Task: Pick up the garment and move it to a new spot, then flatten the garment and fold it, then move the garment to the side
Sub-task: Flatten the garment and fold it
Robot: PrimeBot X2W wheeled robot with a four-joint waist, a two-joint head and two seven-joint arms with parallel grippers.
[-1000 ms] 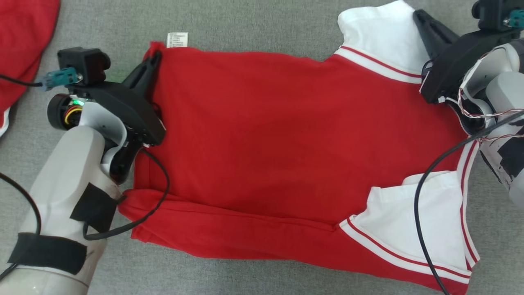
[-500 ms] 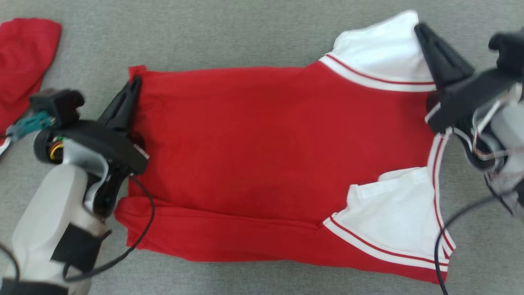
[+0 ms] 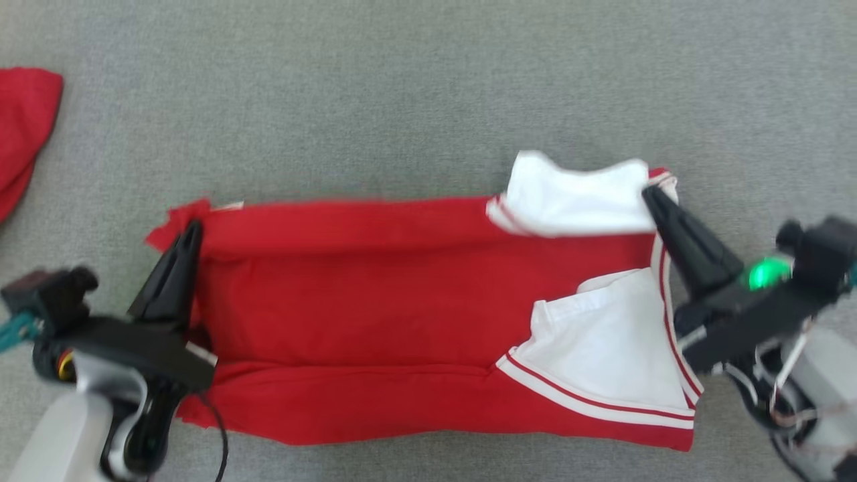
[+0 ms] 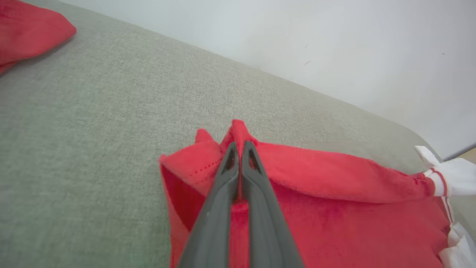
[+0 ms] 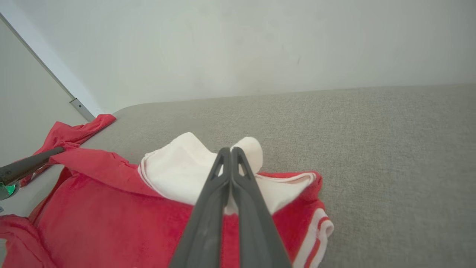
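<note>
The garment (image 3: 375, 314) is a red shirt with white sleeves and red-striped trim, lying on the grey cloth surface with its far edge lifted and curling toward me. My left gripper (image 3: 191, 231) is shut on the shirt's far left hem corner (image 4: 238, 134). On the other side, my right gripper (image 3: 649, 194) is shut on the white sleeve (image 5: 193, 171) at the far right corner. In the right wrist view the garment (image 5: 111, 216) spreads below the fingers, and the left gripper's finger (image 5: 29, 165) shows at the left edge.
Another red cloth (image 3: 23, 127) lies at the far left of the grey surface (image 3: 428, 87), also seen as a red cloth (image 4: 26, 29) in the left wrist view. A pale wall (image 5: 238, 48) stands behind the surface.
Both grippers have drawn the shirt's far edge up and toward me, so the far part now folds over the near part. The head view has also shifted.
</note>
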